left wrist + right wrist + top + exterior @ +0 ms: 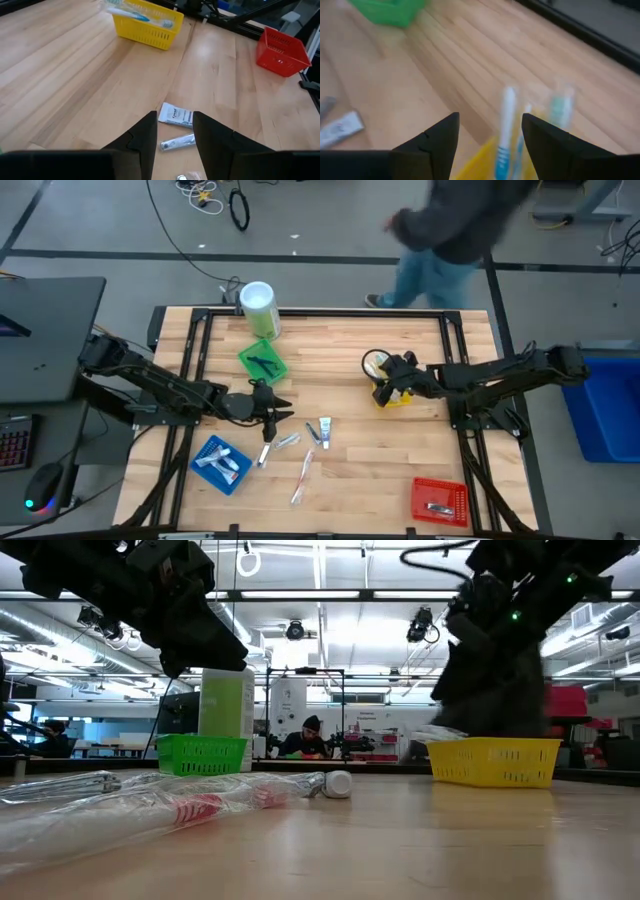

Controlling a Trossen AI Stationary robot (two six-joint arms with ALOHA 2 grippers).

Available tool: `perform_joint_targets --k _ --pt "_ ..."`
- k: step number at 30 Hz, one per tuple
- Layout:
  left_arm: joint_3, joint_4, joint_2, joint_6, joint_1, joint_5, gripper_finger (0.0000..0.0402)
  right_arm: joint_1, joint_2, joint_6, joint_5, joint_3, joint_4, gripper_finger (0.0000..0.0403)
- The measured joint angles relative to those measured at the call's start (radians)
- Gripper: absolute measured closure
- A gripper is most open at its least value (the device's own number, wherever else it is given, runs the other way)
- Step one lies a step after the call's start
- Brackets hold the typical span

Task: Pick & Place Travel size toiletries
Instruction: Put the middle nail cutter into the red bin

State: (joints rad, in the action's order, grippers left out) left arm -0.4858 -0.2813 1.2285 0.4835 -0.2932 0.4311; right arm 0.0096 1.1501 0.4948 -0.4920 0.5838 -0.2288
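Travel toiletries lie mid-table: a white tube (322, 430), silvery nail clippers and a wrapped toothbrush (303, 474). My left gripper (272, 414) hangs open well above the table; in its wrist view the white tube (176, 116) and a silvery nail clipper lie flat on the wood between its fingers (174, 137). My right gripper (392, 383) is open over the yellow tray (398, 395). Blue and green toothbrushes (506, 131) lie in that tray below its fingers (490, 140), blurred.
A green tray (262, 363) with black pieces and a tall green canister (258, 306) stand at the far left. A blue tray (220, 463) with tubes sits near left, a red tray (438, 500) near right. A person (450, 230) walks beyond the far edge.
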Motion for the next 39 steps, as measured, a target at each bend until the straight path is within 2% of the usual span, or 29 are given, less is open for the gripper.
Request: perform_joint_targets --k 4,12,15,19,24,29,34,39 --pt "0.0 0.0 0.0 0.0 0.0 -0.013 0.0269 0.036 -0.001 -0.075 0.056 0.0 0.116 0.0182" --pt "0.0 -0.001 0.0 -0.023 0.0 -0.059 0.0269 0.129 -0.001 -0.207 0.323 0.0 0.389 0.0199" --pt "0.0 -0.001 0.0 -0.029 0.0 -0.089 0.0269 0.17 -0.001 -0.199 0.452 0.0 0.42 0.0204" --pt "0.0 0.001 0.0 -0.055 0.0 -0.2 0.0268 0.226 -0.001 -0.189 0.578 0.0 0.4 0.0209" --pt "-0.001 0.052 0.0 -0.023 -0.001 -0.23 0.0256 0.278 -0.001 -0.189 0.548 0.0 0.391 0.0213" --pt "-0.001 0.116 0.002 0.031 -0.021 -0.217 0.0225 0.285 -0.001 -0.189 0.497 0.0 0.39 0.0209" --pt "-0.003 0.063 0.098 0.051 -0.064 -0.21 0.0198 0.285 -0.001 -0.189 0.46 0.0 0.39 0.0199" --pt "-0.013 0.046 0.225 0.078 -0.086 -0.207 0.0191 0.285 0.0 -0.189 0.459 0.0 0.387 0.0192"
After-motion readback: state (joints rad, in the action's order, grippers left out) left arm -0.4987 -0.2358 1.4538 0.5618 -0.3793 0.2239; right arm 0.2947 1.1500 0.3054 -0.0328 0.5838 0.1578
